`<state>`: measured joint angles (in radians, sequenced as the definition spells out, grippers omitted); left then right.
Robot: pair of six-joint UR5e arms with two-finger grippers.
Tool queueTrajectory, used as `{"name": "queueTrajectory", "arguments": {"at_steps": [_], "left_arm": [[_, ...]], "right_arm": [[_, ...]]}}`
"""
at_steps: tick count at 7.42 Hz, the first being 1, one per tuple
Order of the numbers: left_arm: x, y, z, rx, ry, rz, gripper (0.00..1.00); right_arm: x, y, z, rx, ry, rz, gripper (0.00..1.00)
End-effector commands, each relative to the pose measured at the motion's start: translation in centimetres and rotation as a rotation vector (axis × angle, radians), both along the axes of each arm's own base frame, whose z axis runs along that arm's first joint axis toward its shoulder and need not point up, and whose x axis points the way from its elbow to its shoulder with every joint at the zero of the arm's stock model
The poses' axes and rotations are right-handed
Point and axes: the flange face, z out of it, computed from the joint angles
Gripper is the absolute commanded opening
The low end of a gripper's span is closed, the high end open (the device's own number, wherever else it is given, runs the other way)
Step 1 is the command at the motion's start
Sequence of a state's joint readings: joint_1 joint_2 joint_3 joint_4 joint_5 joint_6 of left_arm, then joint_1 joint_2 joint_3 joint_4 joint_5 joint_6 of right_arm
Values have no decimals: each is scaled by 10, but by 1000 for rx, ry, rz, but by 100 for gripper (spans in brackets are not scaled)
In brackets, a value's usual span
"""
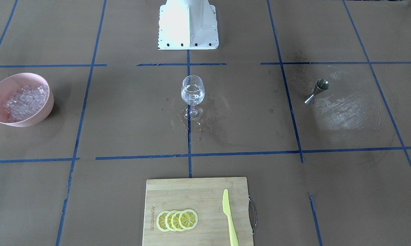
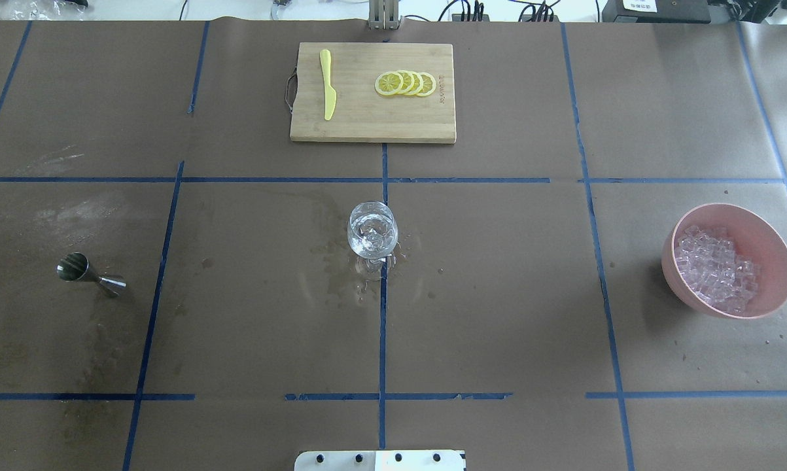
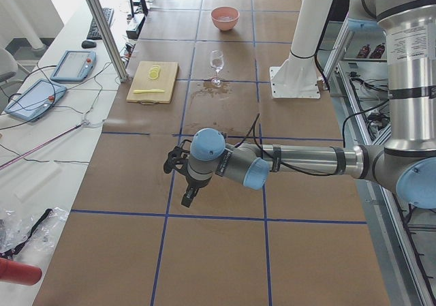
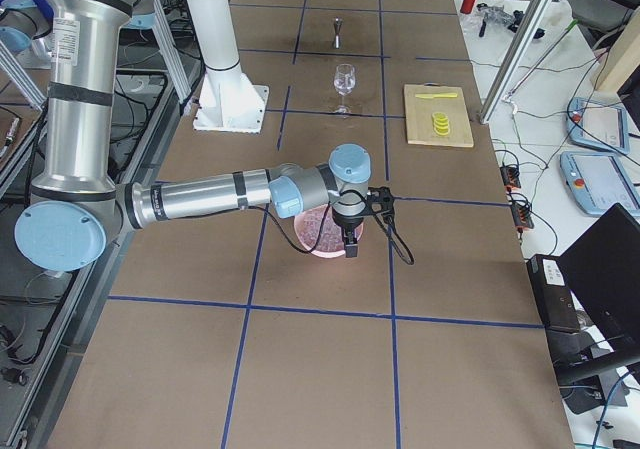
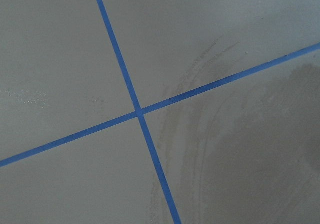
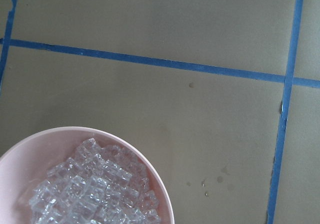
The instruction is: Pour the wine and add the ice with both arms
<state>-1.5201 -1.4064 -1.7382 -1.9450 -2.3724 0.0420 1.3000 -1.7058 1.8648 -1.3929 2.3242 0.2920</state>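
Glass point(image 1: 192, 94) stands mid-table, well apart from left hand point(image 3: 186, 198) and right hand point(image 4: 351, 245), both empty, whether open or closed impossible to tell.

Robotics laboratory: the counter point(image 2: 498, 294) is covered in brown paper and gridded with blue tape point(image 2: 382, 340); control tablets point(image 3: 71, 65), cables point(image 3: 42, 144) and aluminium posts point(image 3: 102, 26) flank it.

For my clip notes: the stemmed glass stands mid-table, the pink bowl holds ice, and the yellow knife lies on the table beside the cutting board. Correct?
One error: the yellow knife lies on the cutting board, not on the table beside it, as the overhead exterior view shows. The stemmed glass does stand mid-table and the pink bowl holds ice.
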Motion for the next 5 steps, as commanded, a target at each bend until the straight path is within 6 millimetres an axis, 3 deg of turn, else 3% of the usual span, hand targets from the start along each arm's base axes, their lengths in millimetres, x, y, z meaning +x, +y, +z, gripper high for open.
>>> {"name": "queueTrajectory", "arguments": {"at_steps": [1, 5], "left_arm": [[0, 1, -1, -5, 7, -3, 100], [0, 1, -8, 10, 7, -2, 100]], "right_arm": [[-4, 0, 1, -2, 1, -9, 100], [-7, 1, 7, -12, 4, -15, 100]]}}
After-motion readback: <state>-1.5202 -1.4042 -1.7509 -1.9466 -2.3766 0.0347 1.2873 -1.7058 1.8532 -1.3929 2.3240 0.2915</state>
